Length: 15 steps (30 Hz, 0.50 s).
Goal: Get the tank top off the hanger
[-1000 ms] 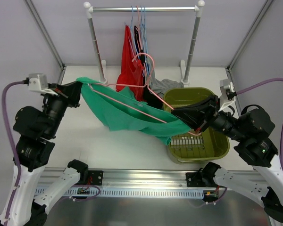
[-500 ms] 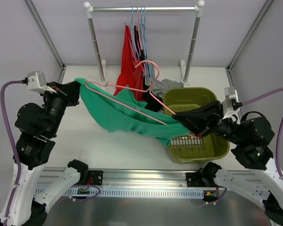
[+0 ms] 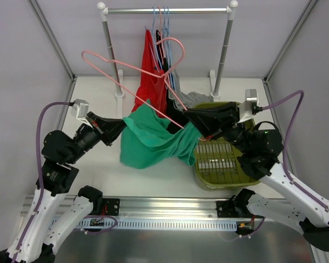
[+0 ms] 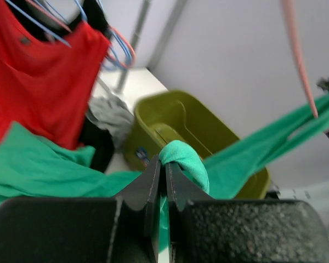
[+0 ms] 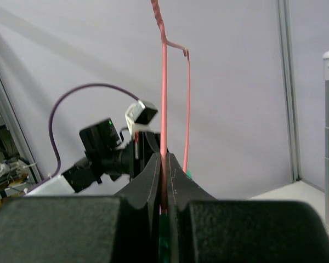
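From the top camera I see the left gripper (image 3: 119,125) clamped on one edge of the green tank top (image 3: 153,143). The right gripper (image 3: 189,116) is pinched shut on the pink hanger (image 3: 126,70). The hanger is tilted up, with its free end high over the table's left side and its hook near the rack (image 3: 164,10). The tank top sags in a bunch between the two grippers, just left of the olive basket (image 3: 252,176) and in front of the red garment (image 3: 152,82) hanging on the rack.

On the left wrist camera my fingers are closed tight on a fold of green fabric. More of the top spreads to the left, and a strap runs taut to the right, up to the pink wire. A grey cloth (image 4: 112,112) lies beside the basket.

On the right wrist camera the fingers are shut on the upright pink wire, with a sliver of green at the tips. The left arm (image 5: 101,150) shows beyond them.
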Each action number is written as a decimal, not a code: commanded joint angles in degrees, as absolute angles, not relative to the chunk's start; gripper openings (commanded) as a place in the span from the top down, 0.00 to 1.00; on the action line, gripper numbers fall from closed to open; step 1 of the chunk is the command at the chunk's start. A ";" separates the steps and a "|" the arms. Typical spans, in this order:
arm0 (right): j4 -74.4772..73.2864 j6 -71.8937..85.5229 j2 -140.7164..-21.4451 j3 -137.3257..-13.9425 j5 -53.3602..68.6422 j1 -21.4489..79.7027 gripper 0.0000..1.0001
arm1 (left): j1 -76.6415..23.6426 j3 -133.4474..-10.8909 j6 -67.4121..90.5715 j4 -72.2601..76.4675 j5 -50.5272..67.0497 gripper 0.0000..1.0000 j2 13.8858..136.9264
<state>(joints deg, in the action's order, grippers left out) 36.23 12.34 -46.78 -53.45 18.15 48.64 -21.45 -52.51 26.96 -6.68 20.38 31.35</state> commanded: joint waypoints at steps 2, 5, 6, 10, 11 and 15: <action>66.50 19.58 -54.20 -51.24 14.68 48.96 1.00 | -22.06 -43.19 33.92 6.47 34.00 1.00 33.57; 82.32 21.44 -59.75 -51.68 15.20 49.66 1.00 | -23.55 -37.99 36.74 11.33 36.03 1.00 35.32; 87.83 22.05 -63.33 -52.46 15.64 49.92 1.00 | -24.86 -37.53 36.74 11.77 35.77 1.00 36.29; 87.71 17.85 -67.93 -59.05 19.24 51.94 1.00 | -29.51 -35.25 34.64 10.73 32.97 1.00 40.95; 87.63 17.23 -68.55 -61.15 19.51 51.94 1.00 | -30.58 -34.20 33.93 10.20 31.57 1.00 42.52; 86.58 13.55 -70.93 -65.20 19.08 52.12 1.00 | -35.85 -30.94 32.08 9.32 24.18 1.00 45.61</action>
